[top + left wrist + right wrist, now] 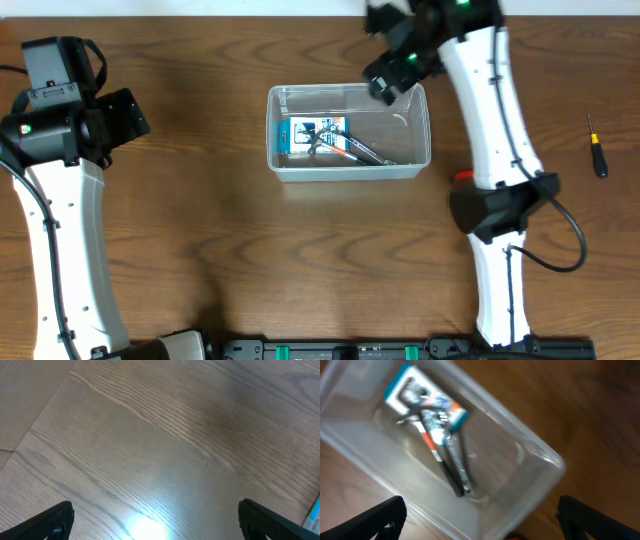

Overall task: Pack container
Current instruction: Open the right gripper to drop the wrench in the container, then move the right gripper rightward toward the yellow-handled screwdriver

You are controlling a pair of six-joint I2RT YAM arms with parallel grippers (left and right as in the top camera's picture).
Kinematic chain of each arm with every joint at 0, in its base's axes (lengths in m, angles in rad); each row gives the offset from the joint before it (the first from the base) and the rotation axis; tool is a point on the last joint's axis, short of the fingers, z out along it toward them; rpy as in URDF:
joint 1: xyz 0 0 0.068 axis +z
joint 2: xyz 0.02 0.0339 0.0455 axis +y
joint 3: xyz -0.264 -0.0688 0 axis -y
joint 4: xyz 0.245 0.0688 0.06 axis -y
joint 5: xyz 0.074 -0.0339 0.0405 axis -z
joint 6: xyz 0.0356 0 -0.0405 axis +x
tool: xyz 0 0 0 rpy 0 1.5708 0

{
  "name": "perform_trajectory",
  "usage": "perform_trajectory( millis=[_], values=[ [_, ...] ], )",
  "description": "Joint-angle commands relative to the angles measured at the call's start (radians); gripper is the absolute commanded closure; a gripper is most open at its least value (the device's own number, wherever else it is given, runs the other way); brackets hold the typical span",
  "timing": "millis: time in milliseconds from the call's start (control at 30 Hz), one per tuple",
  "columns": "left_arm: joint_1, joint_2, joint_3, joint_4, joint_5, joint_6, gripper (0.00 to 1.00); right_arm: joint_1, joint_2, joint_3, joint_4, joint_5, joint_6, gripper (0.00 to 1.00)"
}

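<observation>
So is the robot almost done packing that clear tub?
Partly. A blue-and-white box and a dark-handled tool already lie inside the container. Nothing is in hand: the right gripper hangs open over the container's far right corner, and the left gripper is open over bare table. A small screwdriver lies on the table at the right, not yet packed.

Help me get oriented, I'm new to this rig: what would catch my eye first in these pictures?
The clear container at the centre of the table stands out, holding a blue-and-white box and a dark-handled hand tool lying partly over it. The right end effector hovers open above its far right corner. A small screwdriver lies alone near the table's right edge.
</observation>
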Motion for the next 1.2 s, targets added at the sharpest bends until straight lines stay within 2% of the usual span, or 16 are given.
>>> perform_trajectory(
  millis=[0, 267, 567, 767, 1067, 1167],
  values=[
    [0.004, 0.002, 0.002, 0.001, -0.016, 0.016, 0.02, -0.06, -0.06, 0.014, -0.004, 0.023, 0.146, 0.01],
    [0.004, 0.002, 0.002, 0.001, -0.016, 0.016, 0.02, -0.179, -0.224, -0.111, -0.004, 0.024, 0.161, 0.01],
    [0.004, 0.002, 0.002, 0.001, -0.016, 0.016, 0.02, -0.326, -0.471, -0.515, -0.004, 0.024, 0.106, 0.01],
    [0.004, 0.002, 0.002, 0.001, -0.016, 0.016, 0.02, -0.443, -0.558, -0.754, -0.004, -0.05, -0.038, 0.01],
    [0.004, 0.002, 0.002, 0.001, -0.016, 0.016, 0.02, -0.58, -0.557, -0.834, 0.016, -0.033, -0.022, 0.01],
    [0.004, 0.002, 0.002, 0.001, -0.016, 0.016, 0.02, -0.601, -0.557, -0.834, 0.053, 0.042, -0.026, 0.01]
  ],
)
